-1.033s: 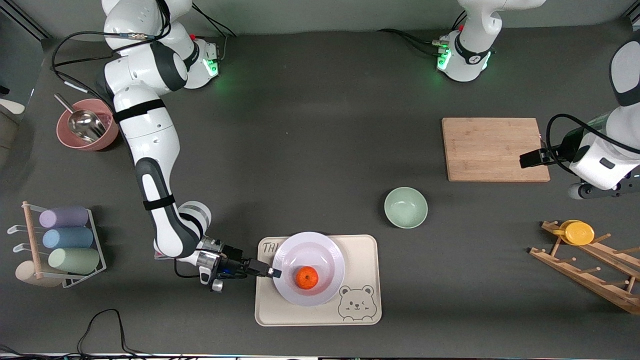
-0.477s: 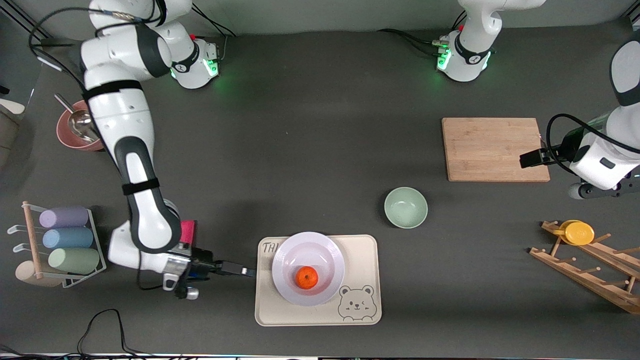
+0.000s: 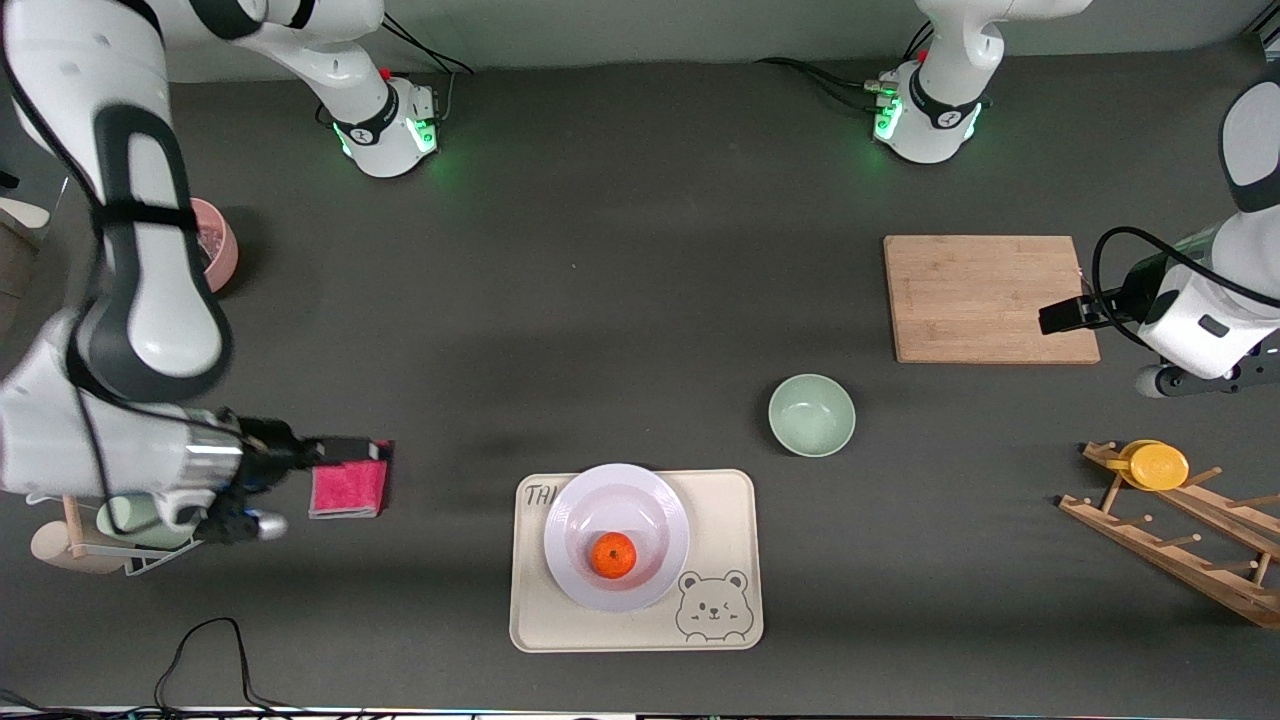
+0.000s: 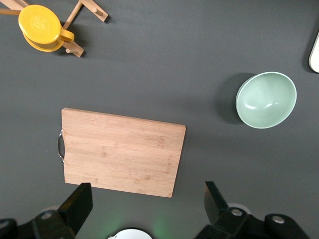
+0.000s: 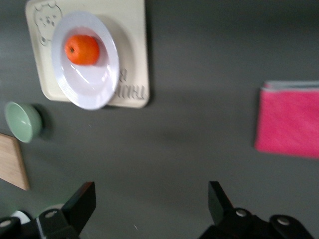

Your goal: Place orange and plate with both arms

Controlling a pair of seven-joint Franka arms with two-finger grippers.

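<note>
The orange [image 3: 612, 555] lies in the pale lavender plate [image 3: 600, 495], which rests on the cream bear tray [image 3: 730, 520] near the front camera. The right wrist view shows the orange [image 5: 81, 49] in the plate [image 5: 94, 87] from well off. My right gripper [image 3: 345, 447] hangs open and empty over the pink cloth's farther edge, toward the right arm's end of the table, with only bare table between its fingers [image 5: 82, 201]. My left gripper [image 3: 1055, 318] waits open over the cutting board's edge, its fingers [image 4: 79, 201] holding nothing.
A pink cloth [image 3: 348, 487] lies beside the tray. A mint-green bowl [image 3: 811, 414] sits between the tray and the wooden cutting board [image 3: 985, 298]. A wooden rack [image 3: 1180, 535] carries a yellow cup [image 3: 1158, 465]. A pink bowl [image 3: 215, 255] stands near the right arm's base.
My right gripper has opened, left the plate's rim and drawn back toward the right arm's end of the table. Plate and orange stayed on the tray. The left arm is still.
</note>
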